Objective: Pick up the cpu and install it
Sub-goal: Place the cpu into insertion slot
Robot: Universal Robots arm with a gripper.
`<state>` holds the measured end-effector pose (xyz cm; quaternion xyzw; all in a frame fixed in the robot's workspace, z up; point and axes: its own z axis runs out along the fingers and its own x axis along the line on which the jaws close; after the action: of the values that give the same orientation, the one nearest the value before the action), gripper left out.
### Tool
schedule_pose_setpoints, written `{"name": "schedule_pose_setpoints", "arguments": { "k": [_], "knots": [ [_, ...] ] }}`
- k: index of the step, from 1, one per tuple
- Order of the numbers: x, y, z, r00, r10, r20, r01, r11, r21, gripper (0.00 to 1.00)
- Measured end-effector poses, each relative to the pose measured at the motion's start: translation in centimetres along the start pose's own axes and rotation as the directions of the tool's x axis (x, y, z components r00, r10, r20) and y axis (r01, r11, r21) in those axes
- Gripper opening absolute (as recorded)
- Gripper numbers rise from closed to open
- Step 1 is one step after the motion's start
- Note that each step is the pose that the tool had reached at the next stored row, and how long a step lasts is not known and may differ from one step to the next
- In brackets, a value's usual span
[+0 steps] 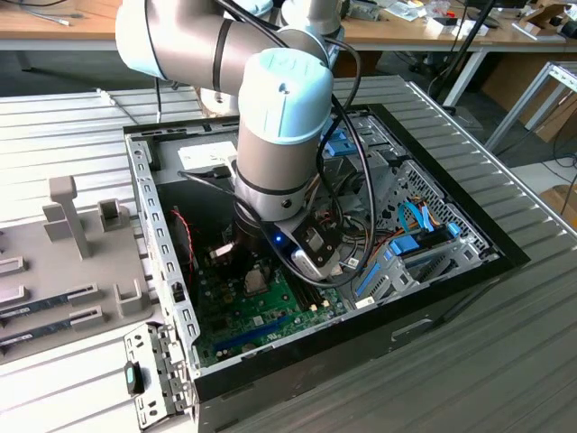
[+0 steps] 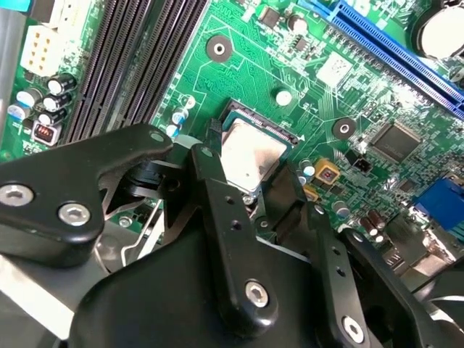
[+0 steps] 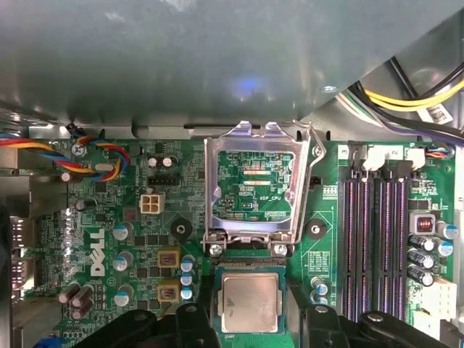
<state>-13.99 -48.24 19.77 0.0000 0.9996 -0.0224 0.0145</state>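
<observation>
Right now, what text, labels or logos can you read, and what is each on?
Motherboard: large white maker's logo, left unquoted.
Inside the socket frame: white print, too small to read surely.
cpu lid: no readable marking.
White label inside the case, exterior view: too small to read.

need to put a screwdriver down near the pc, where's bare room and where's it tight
Free: the ribbed metal table along the computer case on the exterior view's right and near side. Crowded: inside the case, where the arm and cables hang over the motherboard and the hand flanks the cpu; the grey fixture tray holds holders.
</observation>
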Motion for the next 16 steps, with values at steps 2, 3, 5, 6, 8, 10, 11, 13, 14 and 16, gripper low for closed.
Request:
{"name": "schedule_pose_setpoints", "arguments": {
  "k": [2,3,5,6,8,10,11,13,14,16],
  "knots": [
    [0.00,0.00,0.00,1.0000,0.000,0.0000,0.000,1.0000,0.0001,0.47],
    [0.00,0.00,0.00,1.0000,0.000,0.0000,0.000,1.0000,0.0001,0.47],
    [0.00,0.00,0.00,1.0000,0.000,0.0000,0.000,1.0000,0.0001,0.47],
    [0.00,0.00,0.00,1.0000,0.000,0.0000,0.000,1.0000,0.0001,0.47],
    [0.00,0.00,0.01,1.0000,0.000,-0.0001,0.000,1.0000,0.0001,0.47],
    [0.00,0.00,0.03,1.0000,0.000,0.0000,0.000,1.0000,0.0001,0.47],
    [0.00,0.00,0.02,1.0000,0.000,-0.0001,0.000,1.0000,0.0001,0.47],
    [0.00,0.01,0.05,1.0000,0.000,-0.0002,0.000,1.0000,-0.0002,0.54],
    [0.00,0.00,0.07,1.0000,0.000,0.0004,0.000,1.0000,-0.0006,0.60],
    [0.00,0.00,0.04,1.0000,0.000,0.0001,0.000,1.0000,0.0000,0.60]
  ]
}}
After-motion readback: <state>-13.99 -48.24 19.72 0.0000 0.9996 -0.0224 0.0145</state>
